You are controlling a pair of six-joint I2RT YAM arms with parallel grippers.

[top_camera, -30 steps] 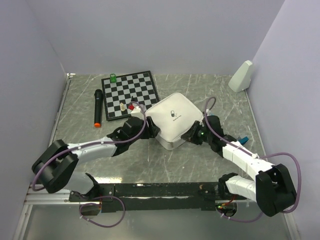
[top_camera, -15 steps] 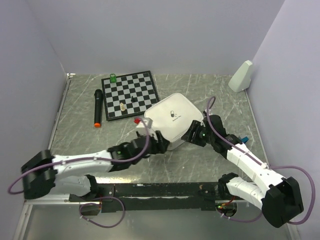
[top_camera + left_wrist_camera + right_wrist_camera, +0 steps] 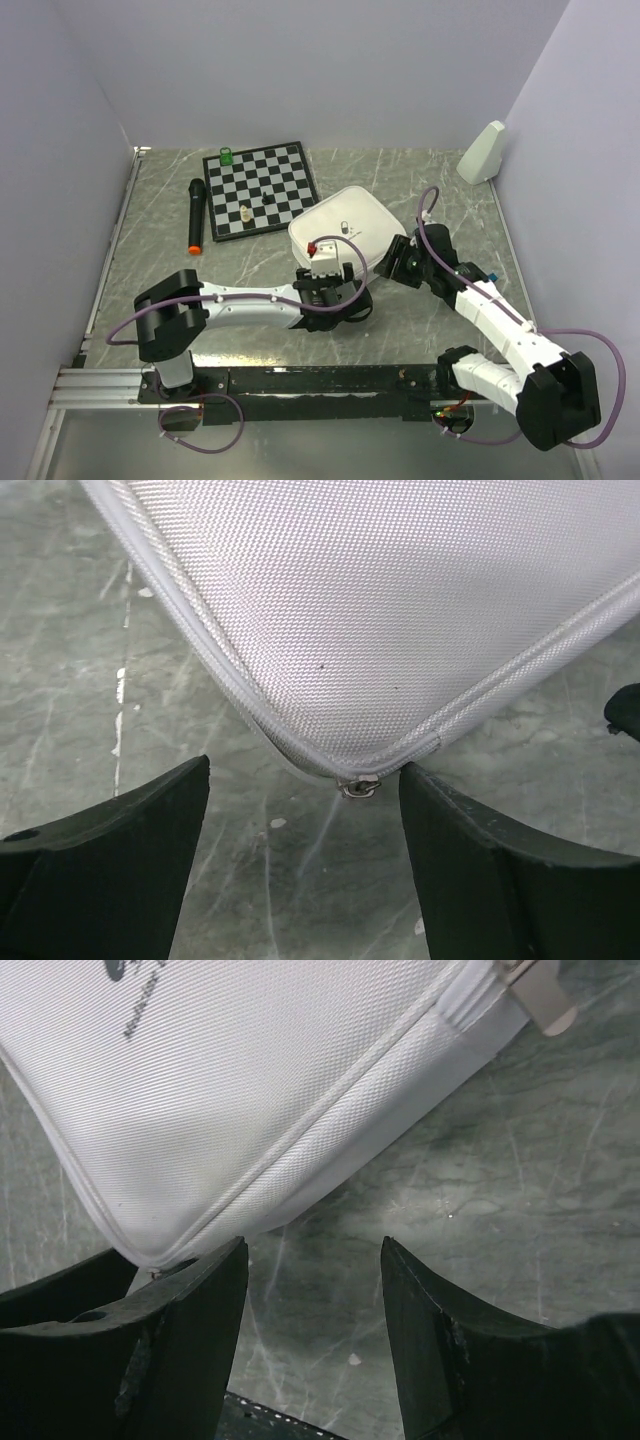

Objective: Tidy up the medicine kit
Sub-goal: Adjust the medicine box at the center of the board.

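White square soft-shell medicine kit (image 3: 345, 222) lies lid up mid-table on the grey marbled table (image 3: 240, 262), just beside the near right corner of the black-and-white chessboard (image 3: 262, 188). Left gripper (image 3: 334, 276) is at the kit's near corner. In the left wrist view the black fingers (image 3: 130, 860) are spread wide and hold nothing, with the kit (image 3: 380, 610) corner and a small metal zip ring (image 3: 358, 788) between the tips. Right gripper (image 3: 396, 262) is at the kit's right edge. Its fingers (image 3: 190, 1320) are also parted and empty, with the kit (image 3: 230, 1080) side wall just ahead of them. A black microphone with an orange end (image 3: 196, 213) lies left of the chessboard.
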